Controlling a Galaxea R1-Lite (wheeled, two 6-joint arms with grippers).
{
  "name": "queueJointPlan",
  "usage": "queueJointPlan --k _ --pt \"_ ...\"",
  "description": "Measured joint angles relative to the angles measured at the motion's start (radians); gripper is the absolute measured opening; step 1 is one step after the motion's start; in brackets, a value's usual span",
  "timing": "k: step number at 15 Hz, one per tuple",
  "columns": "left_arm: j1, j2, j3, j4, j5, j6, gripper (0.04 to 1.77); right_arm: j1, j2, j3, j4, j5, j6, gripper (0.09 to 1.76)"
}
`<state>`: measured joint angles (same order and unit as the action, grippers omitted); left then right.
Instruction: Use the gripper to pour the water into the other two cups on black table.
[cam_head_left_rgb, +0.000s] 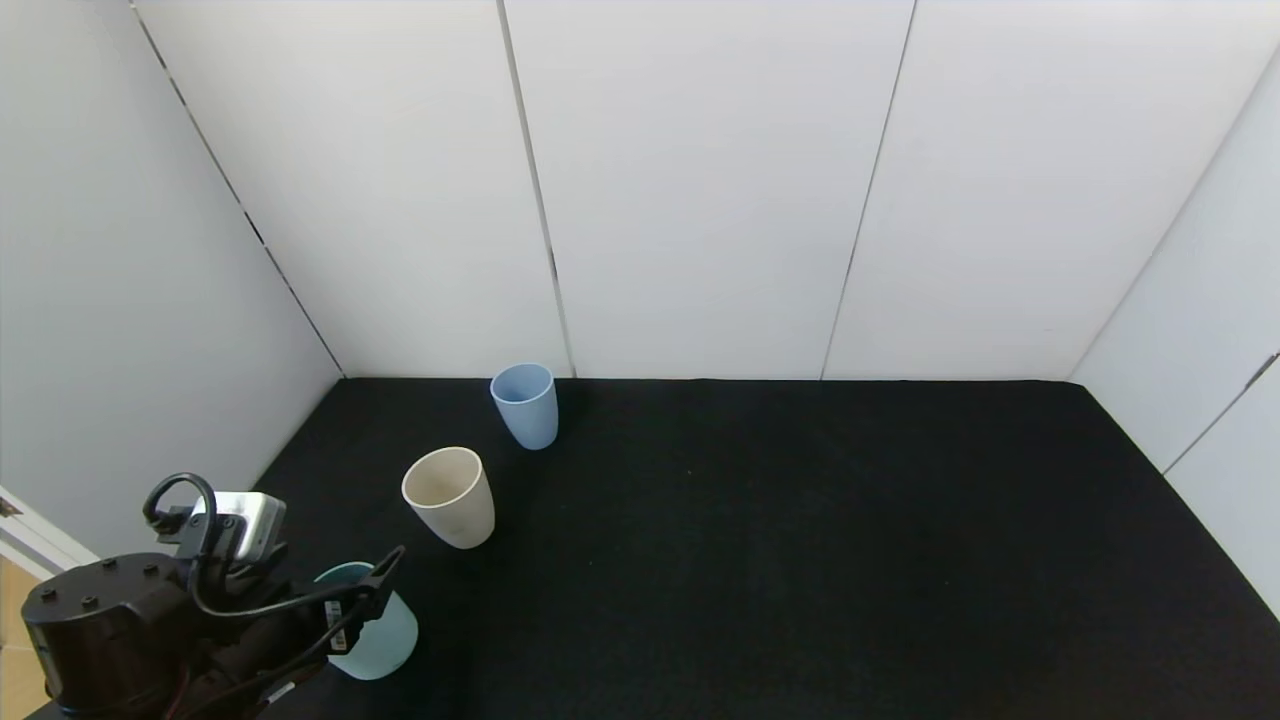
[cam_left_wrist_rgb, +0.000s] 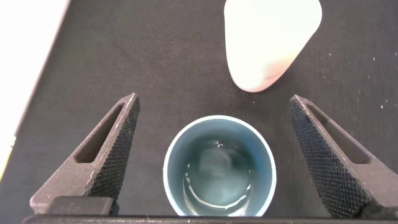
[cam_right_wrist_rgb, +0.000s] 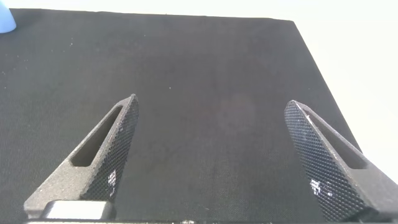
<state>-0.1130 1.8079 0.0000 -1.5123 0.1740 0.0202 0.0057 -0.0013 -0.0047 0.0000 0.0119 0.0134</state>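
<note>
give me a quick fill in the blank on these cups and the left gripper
1. The left gripper is ____, its fingers either side of the teal cup.
2. The teal cup holds ____.
3. On the black table, the cup nearest the back wall is the ____ one.
4. The beige cup stands between the teal cup and the ____ cup.

Missing words: open; water; light blue; light blue

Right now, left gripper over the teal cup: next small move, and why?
Probably close the left gripper on the teal cup. The open fingers flank it without touching, water shows inside, and the beige cup and blue cup stand upright, waiting. The right gripper hangs open over bare table.
</note>
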Motion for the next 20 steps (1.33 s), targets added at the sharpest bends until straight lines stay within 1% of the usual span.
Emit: queueJointPlan --k 5,8,11,14,17,20 --pt "0.002 -0.161 0.000 0.145 0.000 0.033 1.70 0.000 0.000 0.000 0.000 0.000 0.000 1.71" --pt "0.003 -0.298 -0.003 0.283 0.000 0.040 1.71 0.000 0.000 0.000 0.000 0.000 0.000 1.71" --pt "0.004 -0.457 -0.015 0.464 0.001 0.048 1.71 0.000 0.000 0.000 0.000 0.000 0.000 1.71" --pt "0.006 -0.638 -0.049 0.697 0.000 0.053 1.71 0.000 0.000 0.000 0.000 0.000 0.000 1.71" --pt "0.004 -0.839 -0.103 0.977 -0.004 0.060 1.71 0.000 0.000 0.000 0.000 0.000 0.000 1.71" --pt "0.003 -1.037 -0.182 1.279 -0.011 0.066 1.72 0.000 0.000 0.000 0.000 0.000 0.000 1.71"
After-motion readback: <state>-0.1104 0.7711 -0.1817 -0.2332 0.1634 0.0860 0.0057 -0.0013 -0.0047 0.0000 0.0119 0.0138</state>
